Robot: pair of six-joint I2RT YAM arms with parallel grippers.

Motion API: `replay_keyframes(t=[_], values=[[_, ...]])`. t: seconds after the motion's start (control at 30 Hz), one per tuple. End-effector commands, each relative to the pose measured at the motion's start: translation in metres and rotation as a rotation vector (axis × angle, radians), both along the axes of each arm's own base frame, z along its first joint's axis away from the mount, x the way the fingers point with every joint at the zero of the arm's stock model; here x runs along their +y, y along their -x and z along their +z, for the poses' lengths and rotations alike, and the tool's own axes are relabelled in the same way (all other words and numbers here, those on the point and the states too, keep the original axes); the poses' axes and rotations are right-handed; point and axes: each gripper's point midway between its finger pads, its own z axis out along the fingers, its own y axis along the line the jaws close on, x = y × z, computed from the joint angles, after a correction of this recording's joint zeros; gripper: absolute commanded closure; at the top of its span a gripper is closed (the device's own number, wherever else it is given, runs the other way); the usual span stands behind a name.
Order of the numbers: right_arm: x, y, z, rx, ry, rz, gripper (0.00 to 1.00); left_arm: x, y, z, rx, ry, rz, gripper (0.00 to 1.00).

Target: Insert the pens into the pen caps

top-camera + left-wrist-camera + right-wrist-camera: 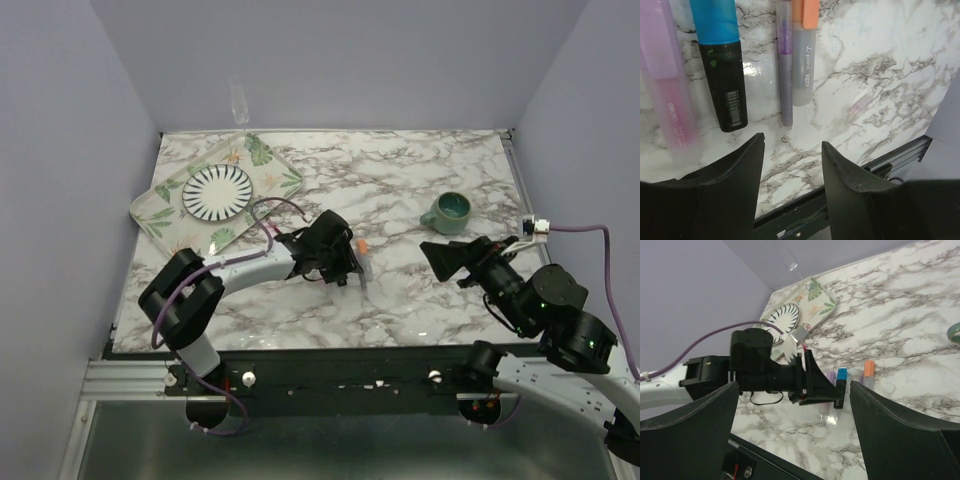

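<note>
In the left wrist view a row of pens lies on the marble: a pink-purple marker (670, 100) with a light purple cap, a black marker (727, 85) with a blue cap (715, 20), a thin grey-purple pen (785, 75), and a pale grey marker (803, 75) with an orange cap (806, 12). My left gripper (792, 145) hovers just short of their near ends, open, with nothing between its fingers. From above it sits at the table's middle (348, 272). My right gripper (440, 258) is off to the right, open and empty, facing the left one (794, 382).
A teal-green mug (447, 211) stands right of centre, behind the right gripper. A leaf-patterned tray (275, 165) holding a striped plate (217, 190) sits at the back left. The table's front rail (850, 175) runs close behind the left fingers.
</note>
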Motion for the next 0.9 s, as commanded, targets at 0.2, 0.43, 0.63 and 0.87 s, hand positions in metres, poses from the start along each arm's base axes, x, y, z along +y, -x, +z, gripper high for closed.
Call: replay_keyframes(t=[0.2, 0.43, 0.63, 0.87], values=[[0.007, -0.001, -0.003, 0.043, -0.013, 0.009, 0.04, 0.121, -0.085, 0.062, -0.201, -0.181, 0.298, 0.48], [0.012, 0.001, -0.008, 0.057, -0.002, 0.031, 0.04, 0.184, -0.125, 0.045, -0.175, -0.360, 0.466, 0.51], [0.004, 0.003, -0.005, 0.036, -0.003, 0.019, 0.05, 0.196, -0.134, 0.016, -0.036, -0.520, 0.453, 0.55], [-0.003, 0.001, -0.006, 0.026, 0.012, -0.011, 0.05, 0.195, -0.126, -0.014, 0.059, -0.538, 0.485, 0.56]])
